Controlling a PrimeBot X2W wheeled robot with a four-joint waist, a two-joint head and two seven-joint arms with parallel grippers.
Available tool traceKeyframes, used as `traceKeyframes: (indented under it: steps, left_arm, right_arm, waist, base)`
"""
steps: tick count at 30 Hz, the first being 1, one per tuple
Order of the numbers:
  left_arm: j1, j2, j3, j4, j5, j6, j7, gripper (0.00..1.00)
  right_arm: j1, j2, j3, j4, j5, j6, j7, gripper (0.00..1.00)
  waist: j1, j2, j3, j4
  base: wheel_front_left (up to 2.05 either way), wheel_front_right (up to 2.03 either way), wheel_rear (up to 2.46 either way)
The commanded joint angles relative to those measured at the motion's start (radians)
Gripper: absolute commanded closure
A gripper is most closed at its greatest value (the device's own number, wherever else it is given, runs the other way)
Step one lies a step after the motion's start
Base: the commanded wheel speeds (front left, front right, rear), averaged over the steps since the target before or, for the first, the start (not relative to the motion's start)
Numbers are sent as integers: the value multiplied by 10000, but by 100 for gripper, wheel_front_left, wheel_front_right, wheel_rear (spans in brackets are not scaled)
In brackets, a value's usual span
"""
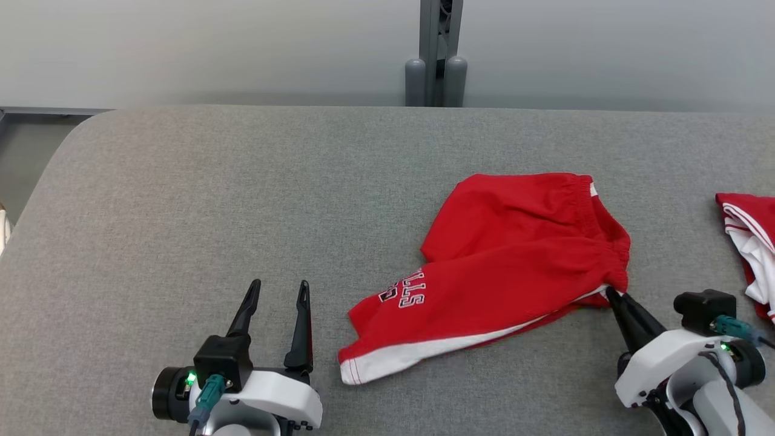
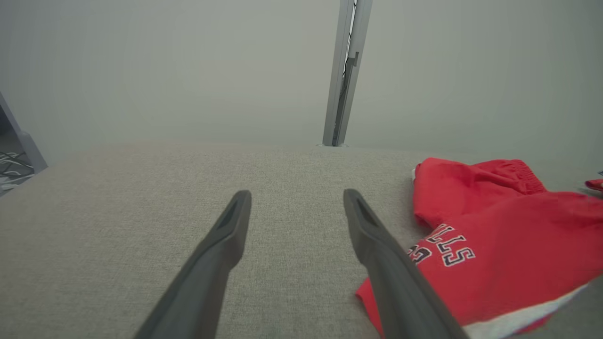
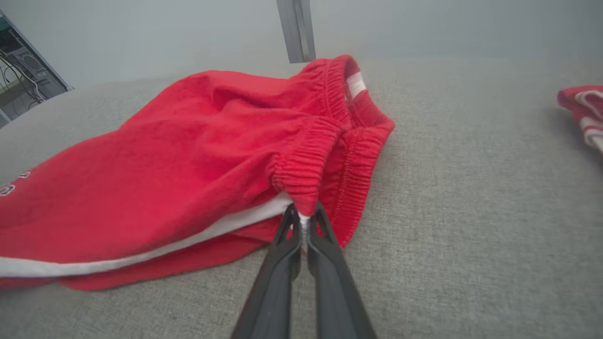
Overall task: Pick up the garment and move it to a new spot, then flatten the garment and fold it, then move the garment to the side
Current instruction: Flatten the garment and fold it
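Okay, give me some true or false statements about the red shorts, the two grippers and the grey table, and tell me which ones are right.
1. The right gripper is shut on the elastic waistband of the red cotton shorts. True.
2. The left gripper is pinching the shorts' white hem. False: it is open, holds nothing and sits beside the shorts, over the grey fabric tabletop.
3. The shorts lie neatly folded. False: they are rumpled and unfolded.
4. A second red and white garment lies at the tabletop's right edge. True.
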Motion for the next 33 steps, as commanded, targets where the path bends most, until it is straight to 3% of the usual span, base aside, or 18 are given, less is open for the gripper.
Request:
traceKeyframes:
  steps: [1, 7, 18, 33]
  left_arm:
    - [-28, 40, 63, -1, 81, 8, -22, 0]
    - [28, 39, 113, -81, 84, 3, -23, 0]
    - [101, 40, 99, 0, 25, -42, -23, 0]
    - [163, 40, -259, 470, 31, -298, -23, 0]
  right_arm:
    - [-123, -146, -17, -39, 83, 3, -126, 100]
    - [-154, -660, -53, -517, 238, 3, -81, 100]
    - [1063, -1372, 126, -1954, 853, 3, 1270, 100]
    - [1406, -1031, -179, -2291, 729, 3, 1557, 100]
  waist:
    - [0, 0, -38, -60]
    - [0, 0, -119, -371]
    - [0, 0, -247, -854]
    - [0, 0, -389, -758]
  base:
    - [0, 0, 0]
    - [0, 0, 0]
    - [0, 0, 0]
    - [0, 0, 0]
